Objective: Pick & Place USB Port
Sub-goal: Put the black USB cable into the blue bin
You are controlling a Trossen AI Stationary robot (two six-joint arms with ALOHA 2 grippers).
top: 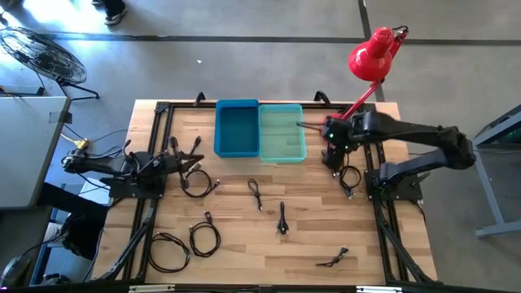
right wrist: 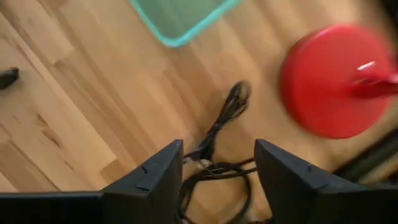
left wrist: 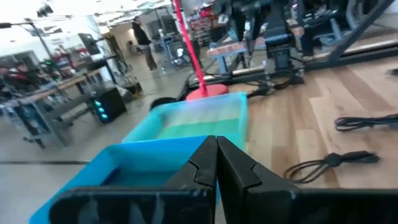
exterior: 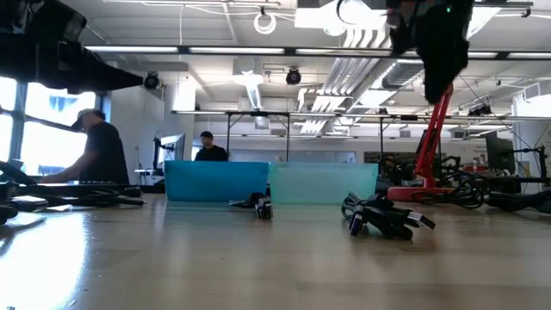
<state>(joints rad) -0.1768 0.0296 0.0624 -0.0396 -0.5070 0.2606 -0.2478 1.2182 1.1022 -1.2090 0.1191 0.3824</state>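
Right gripper point(right wrist: 217, 168) poised above a coiled USB cable point(right wrist: 217, 158); fingers spread, holding nothing.

Risk, as we judge it: the cable lies in loose overlapping loops, so a closing pinch may catch only one strand and drag or drop the rest, or slip off the thin cord; the red lamp base point(right wrist: 333, 81) stands near and could be bumped on the lift. Fingers: we record the right pair point(right wrist: 149, 180) wide apart, straddling the cable from above, not visibly touching it. The cable rests on the wooden table point(top: 309, 236) just beside the teal bin point(top: 282, 130), which adjoins the blue bin point(top: 237, 128). Other cables lie scattered across the table. Left gripper point(left wrist: 216, 165) waits at the table's left side, its fingers pressed together and empty, facing the bins.
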